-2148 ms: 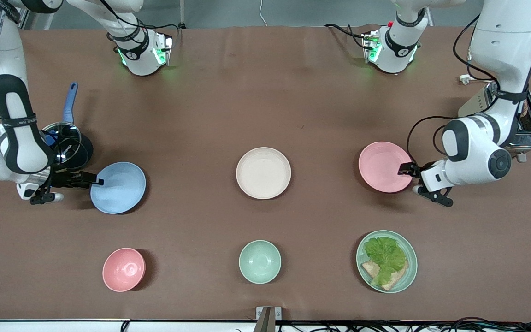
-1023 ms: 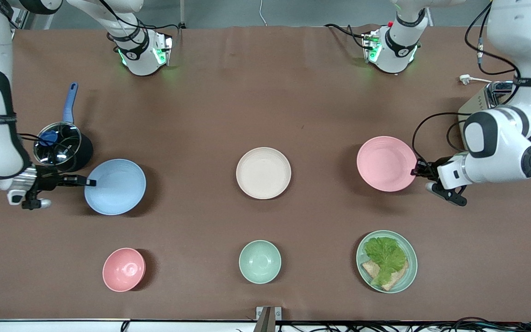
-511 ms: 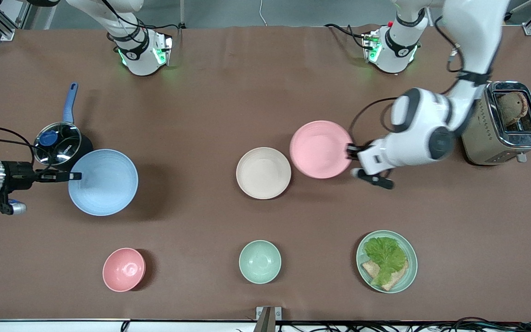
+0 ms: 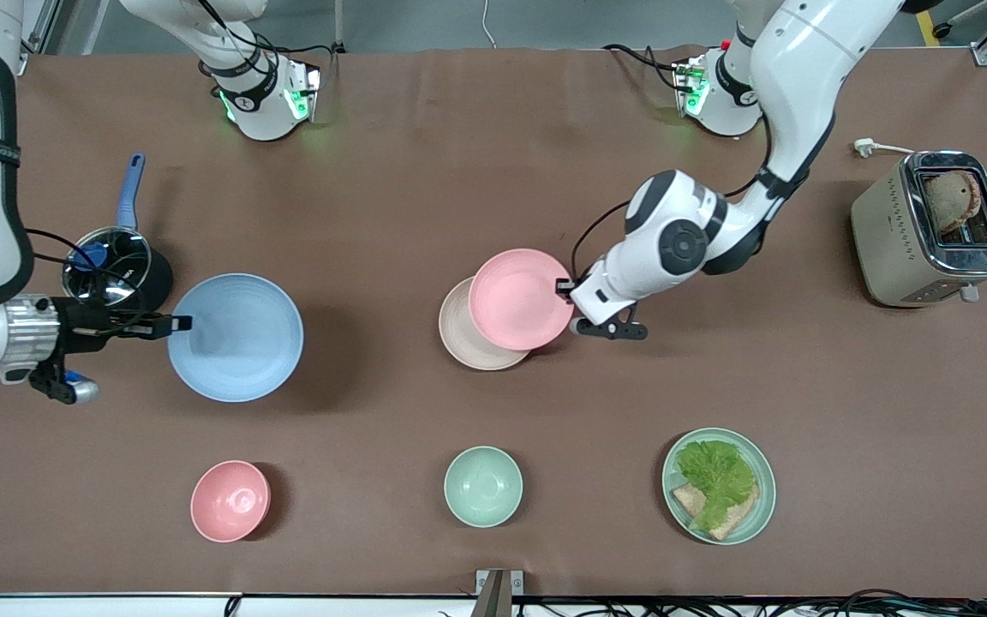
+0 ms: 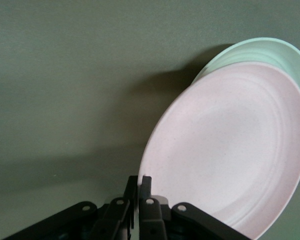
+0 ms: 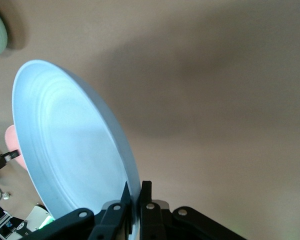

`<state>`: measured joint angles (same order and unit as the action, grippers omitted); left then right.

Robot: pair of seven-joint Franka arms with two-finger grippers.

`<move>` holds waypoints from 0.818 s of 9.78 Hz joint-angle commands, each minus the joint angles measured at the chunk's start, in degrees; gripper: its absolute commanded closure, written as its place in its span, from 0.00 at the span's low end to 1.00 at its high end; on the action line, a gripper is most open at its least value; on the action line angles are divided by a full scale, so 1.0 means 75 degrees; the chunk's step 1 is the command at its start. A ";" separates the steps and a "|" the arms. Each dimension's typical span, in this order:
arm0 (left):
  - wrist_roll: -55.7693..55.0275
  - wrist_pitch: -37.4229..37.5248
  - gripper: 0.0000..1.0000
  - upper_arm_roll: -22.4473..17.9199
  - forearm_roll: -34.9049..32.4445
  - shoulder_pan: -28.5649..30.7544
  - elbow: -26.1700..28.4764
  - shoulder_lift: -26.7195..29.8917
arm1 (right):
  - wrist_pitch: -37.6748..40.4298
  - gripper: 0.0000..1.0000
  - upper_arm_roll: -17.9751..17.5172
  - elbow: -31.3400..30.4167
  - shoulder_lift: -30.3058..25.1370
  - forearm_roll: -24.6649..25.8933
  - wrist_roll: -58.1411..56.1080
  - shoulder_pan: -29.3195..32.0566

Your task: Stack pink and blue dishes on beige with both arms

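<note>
You are looking at the left gripper (image 4: 564,287) pinching the rim of the pink plate (image 4: 521,298) and holding it in the air over the beige plate (image 4: 462,344) — overlapping it, set off toward the left arm's end, and whether the two are touching is hard to judge. The right gripper (image 4: 178,324) is clamping the blue plate (image 4: 236,338) by its rim, lifted over the table (image 4: 425,171) near the lidded pot (image 4: 108,266) — well apart from the beige plate.

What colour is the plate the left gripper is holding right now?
Pastel pink: the left gripper holds the pink plate by its rim, clearest in the front view.
</note>
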<state>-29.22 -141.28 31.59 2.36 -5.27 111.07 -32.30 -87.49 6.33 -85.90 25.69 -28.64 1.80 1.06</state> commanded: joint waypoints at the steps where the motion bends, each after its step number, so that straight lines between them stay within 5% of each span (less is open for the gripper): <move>1: -0.1067 -0.0264 1.00 0.0229 -0.0782 -0.0012 -0.0487 -0.0871 | -0.0018 0.99 -0.0222 -0.0183 -0.0215 0.0115 0.0345 -0.0035; 4: -0.1832 -0.0276 1.00 0.0464 -0.1206 -0.0105 -0.0630 -0.1002 | -0.0053 0.98 -0.0246 -0.0206 -0.0226 0.0103 0.0487 -0.0165; 6: -0.2148 -0.0672 0.98 0.0464 -0.1217 -0.0164 -0.0642 -0.1096 | -0.0541 0.99 -0.0666 -0.0695 -0.0435 0.0103 0.0649 -0.0200; 7: -0.2255 -0.0709 0.92 0.0464 -0.1206 -0.0222 -0.0642 -0.1131 | -0.0881 0.99 -0.0981 -0.0977 -0.0577 0.0115 0.0697 -0.0200; 8: -0.2279 -0.0710 0.74 0.0464 -0.1206 -0.0223 -0.0642 -0.1178 | -0.1105 0.99 -0.1205 -0.1108 -0.0590 0.0115 0.0860 -0.0200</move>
<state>-45.00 -145.43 35.01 -5.29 -6.80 106.76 -38.41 -93.08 -0.52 -89.46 24.85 -28.35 6.26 -0.42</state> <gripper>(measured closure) 0.916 0.930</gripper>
